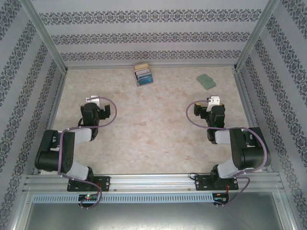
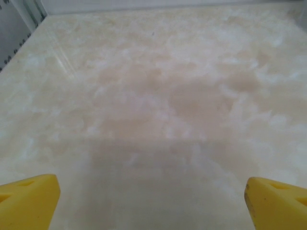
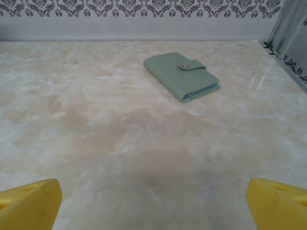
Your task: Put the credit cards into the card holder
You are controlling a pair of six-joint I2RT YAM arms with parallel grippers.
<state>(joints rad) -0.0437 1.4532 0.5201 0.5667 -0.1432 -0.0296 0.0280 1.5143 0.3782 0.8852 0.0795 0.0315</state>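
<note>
Well ahead of the right gripper [image 3: 153, 203], the green wallet [image 3: 182, 76] lies flat and closed on the marbled table [image 3: 120, 143]. Its tab is snapped down, so it will likely need opening before anything goes in. The cards [image 1: 143, 74] stand on edge in a clear rack [image 1: 139, 82] by the far wall, well apart from the wallet and ahead and to the right of the left gripper [image 2: 153, 201]. Upright like that, their top edges look easy to pinch. Both grippers hang low over bare tabletop, yellow fingers [image 3: 29, 201] spread wide and holding nothing. Each arm is folded back near its base, apparently a ready stance, with one item lying ahead of each side.
</note>
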